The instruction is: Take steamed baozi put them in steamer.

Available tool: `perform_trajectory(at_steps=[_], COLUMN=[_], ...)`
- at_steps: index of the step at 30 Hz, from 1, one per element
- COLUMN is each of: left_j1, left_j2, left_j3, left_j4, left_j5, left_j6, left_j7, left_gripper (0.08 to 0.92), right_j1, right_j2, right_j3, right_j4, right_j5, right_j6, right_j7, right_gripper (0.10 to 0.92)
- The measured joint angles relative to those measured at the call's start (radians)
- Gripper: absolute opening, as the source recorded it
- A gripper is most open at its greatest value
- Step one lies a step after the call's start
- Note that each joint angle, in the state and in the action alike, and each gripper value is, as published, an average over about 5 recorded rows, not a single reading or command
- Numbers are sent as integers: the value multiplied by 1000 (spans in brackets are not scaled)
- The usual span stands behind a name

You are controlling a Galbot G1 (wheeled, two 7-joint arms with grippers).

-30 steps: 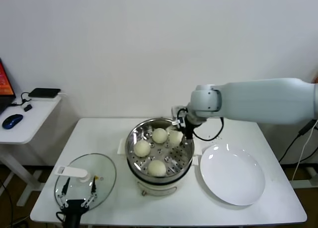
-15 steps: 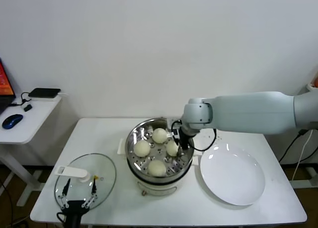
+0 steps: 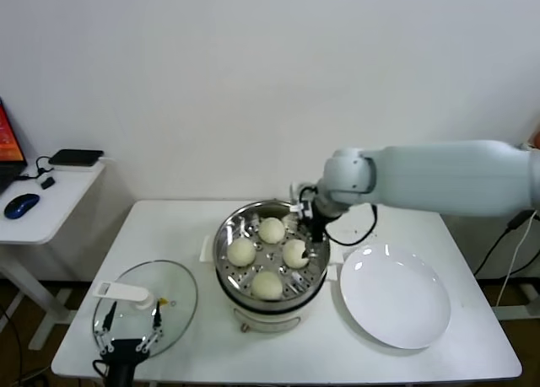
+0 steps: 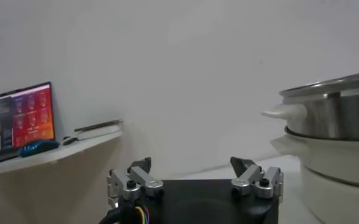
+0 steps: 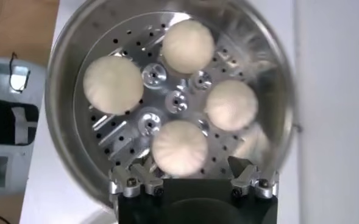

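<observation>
The steamer stands mid-table, a shiny steel pot with a perforated tray. Four creamy-white baozi lie in it: back, left, right and front. My right gripper is open and empty, just above the steamer's far right rim. In the right wrist view my right gripper hangs over the tray, with all the buns below, the nearest between its open fingers. My left gripper is parked open at the table's front left; in the left wrist view it holds nothing.
A flat white plate lies bare to the right of the steamer. A round glass lid with a white handle lies front left, under the left gripper. A side table with a mouse stands far left.
The right gripper lowered the fourth baozi into the steamer, let it go on the tray's right side, and has risen back towards the far right rim. The left arm has not moved.
</observation>
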Motion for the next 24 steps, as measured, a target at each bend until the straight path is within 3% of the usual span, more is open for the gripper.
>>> perform_trajectory(at_steps=[12, 24], left_j1=[-11, -19], left_j2=[0, 0], left_j3=[9, 6], left_j4=[-13, -3], left_j5=[18, 35], left_j6=[9, -3], left_j7=[0, 0], left_gripper=[823, 823], right_j1=[46, -567], right_j2=[-348, -654], right_j3=[122, 697], right_j4=[141, 261], right_j5=[72, 70], right_j6=[94, 402], right_j7=[208, 465], right_gripper=[823, 823])
